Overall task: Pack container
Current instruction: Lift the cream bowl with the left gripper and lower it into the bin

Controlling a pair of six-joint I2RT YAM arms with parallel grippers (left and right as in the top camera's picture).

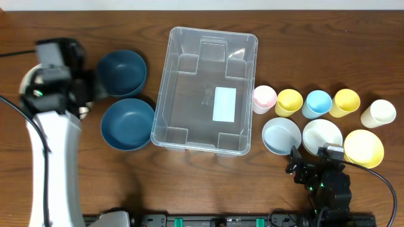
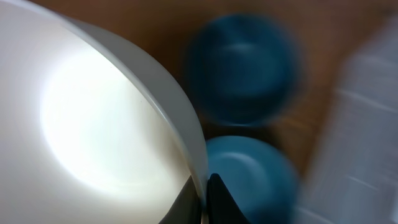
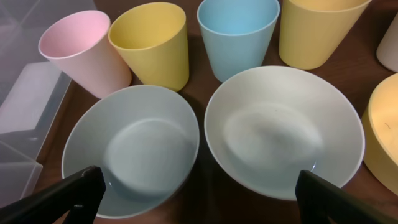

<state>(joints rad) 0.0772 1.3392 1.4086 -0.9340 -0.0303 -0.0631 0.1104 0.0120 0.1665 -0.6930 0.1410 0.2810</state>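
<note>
Because the container point(image 1: 189, 101) is thin clear plastic, it is judged light, slightly flexible and slick, and is best taken by its rim. It lies empty at the middle of the worktop point(image 1: 202, 183), nearer the far edge. The left gripper point(image 2: 202, 199) is pinched on the rim of a white bowl point(image 2: 99, 124). The right gripper point(image 3: 199, 183) is spread wide and empty, near the front right corner.

Bright, even light from above is cast over the wooden table point(image 1: 126, 183), with soft shadows and faint glare on the container point(image 1: 237, 53). The left wrist view is heavily blurred, and a pale bowl point(image 2: 93, 124) is washed out, possibly overexposed. The right wrist view is rendered sharp.
</note>
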